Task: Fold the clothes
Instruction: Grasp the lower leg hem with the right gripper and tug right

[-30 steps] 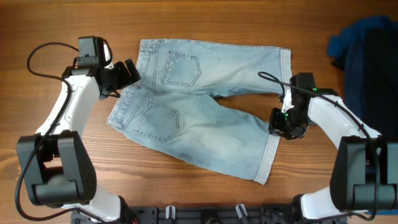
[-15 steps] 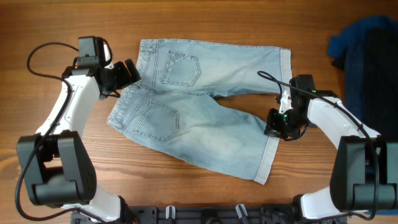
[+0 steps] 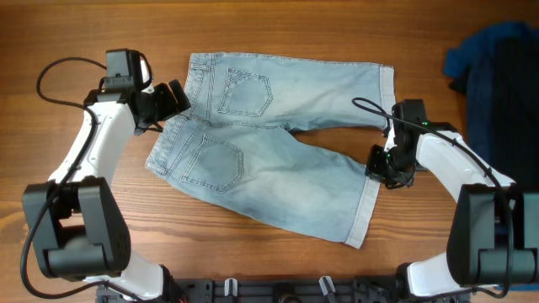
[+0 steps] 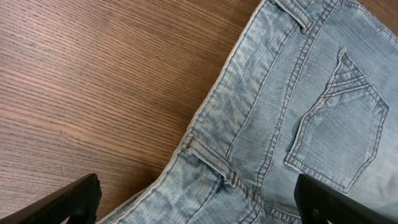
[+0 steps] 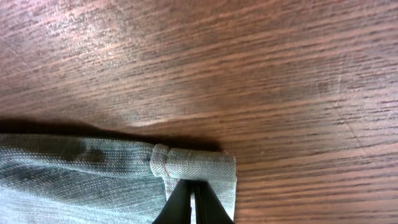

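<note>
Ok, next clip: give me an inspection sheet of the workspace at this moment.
Surface: wooden table, brown grain.
Job's things: denim shorts spread flat, back pockets up, legs splayed.
Clutter: dark garments heaped at the right edge.
Grippers: left hand open over the waistband; right hand shut on a cuffed hem.
Cables: left-arm cable loops beside the arm; right-arm cable arcs over the upper leg.
Surroundings: nothing seen.
</note>
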Robot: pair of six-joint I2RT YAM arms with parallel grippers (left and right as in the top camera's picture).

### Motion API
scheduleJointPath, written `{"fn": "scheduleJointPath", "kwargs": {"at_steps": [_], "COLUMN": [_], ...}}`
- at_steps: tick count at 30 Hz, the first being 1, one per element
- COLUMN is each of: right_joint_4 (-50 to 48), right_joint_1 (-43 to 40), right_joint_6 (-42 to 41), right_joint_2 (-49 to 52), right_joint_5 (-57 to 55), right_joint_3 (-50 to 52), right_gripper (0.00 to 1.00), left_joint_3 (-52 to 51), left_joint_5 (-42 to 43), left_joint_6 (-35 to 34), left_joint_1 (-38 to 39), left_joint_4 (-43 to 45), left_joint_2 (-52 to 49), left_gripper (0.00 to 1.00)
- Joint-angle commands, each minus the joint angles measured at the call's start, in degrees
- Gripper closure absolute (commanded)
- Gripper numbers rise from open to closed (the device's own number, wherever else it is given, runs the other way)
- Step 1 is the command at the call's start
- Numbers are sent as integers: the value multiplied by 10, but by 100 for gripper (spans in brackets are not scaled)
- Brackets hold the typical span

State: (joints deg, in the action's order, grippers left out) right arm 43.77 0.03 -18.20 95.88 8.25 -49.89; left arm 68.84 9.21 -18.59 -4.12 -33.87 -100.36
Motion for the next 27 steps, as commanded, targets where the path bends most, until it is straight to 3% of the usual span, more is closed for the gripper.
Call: {"fn": "scheduleJointPath", "kwargs": {"at_steps": [1,5,9,20,27], "right_joint_4": [-11,-7,-5,-23,-118], "right_joint_1": [1,1,1,1,1], "right_joint_6": [-12,2,3,0,-1], "right_joint_2": [3,3,3,3,3], "right_joint_5": [27,129,158,65,32], "right_joint_3": [5,4,4,10,72], "right_gripper": [96,96,96,96,96], "left_joint_3": [-3,-3,-3,-3,-3], "left_joint_5": [-3,-3,-3,-3,-3], "left_joint_6": [3,3,3,3,3], "left_joint_1": [2,2,2,2,2], "left_joint_4": [0,0,0,0,0], "left_joint_2": [-7,-7,-7,-7,-7], "left_gripper": [0,0,0,0,0]}}
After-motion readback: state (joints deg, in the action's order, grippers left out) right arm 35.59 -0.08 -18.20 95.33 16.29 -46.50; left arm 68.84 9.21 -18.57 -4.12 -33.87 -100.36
